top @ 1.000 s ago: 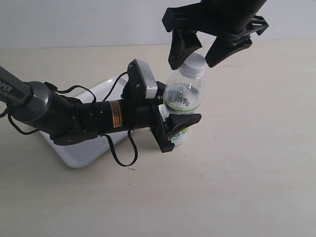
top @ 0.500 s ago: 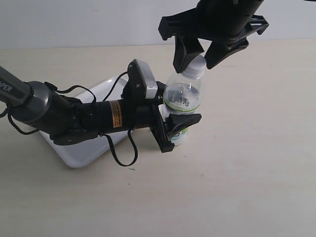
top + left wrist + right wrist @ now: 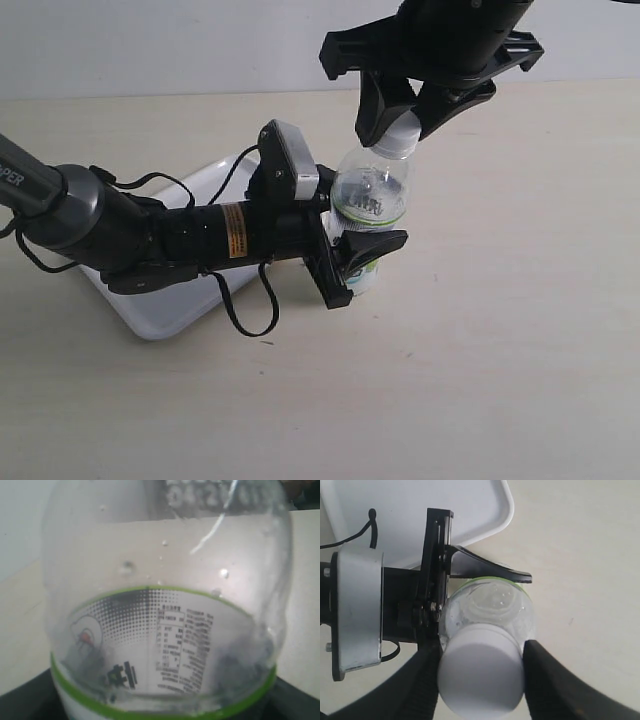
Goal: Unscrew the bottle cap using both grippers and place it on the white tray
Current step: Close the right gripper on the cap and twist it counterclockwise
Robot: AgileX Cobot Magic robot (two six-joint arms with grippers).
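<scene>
The cap [image 3: 403,131] is on the neck of the bottle [image 3: 368,196], with no gap visible under it. The right gripper [image 3: 402,121] comes down from above, and its 2 fingers [image 3: 422,682] press against opposite sides of the cap, so it is clamped narrow on it. In the right wrist view the cap [image 3: 481,672] fills the space between the 2 black fingers, which touch its side wall.

The bottle is held upright above the table [image 3: 500,350], just beside the near corner of the tray [image 3: 165,322]. It is clear, with droplets on the inside of its wall and a green-edged white label round its lower half. In the left wrist view the bottle [image 3: 165,605] fills almost the whole picture, and printed text shows through the plastic.

The left gripper [image 3: 355,228] reaches in level from the left and grips the bottle at the label. 1 finger crosses the front of the label, and the other is mostly hidden behind the bottle. Seen from above, 1 of its fingers curves round the bottle [image 3: 492,605] on the side toward the tray [image 3: 470,510].

The left arm [image 3: 110,235] lies across the tray. It carries a yellow sticker [image 3: 233,231] and a silver box [image 3: 297,165] above the wrist, and a black cable [image 3: 245,315] loops below it. The bare part of the tray holds nothing.
</scene>
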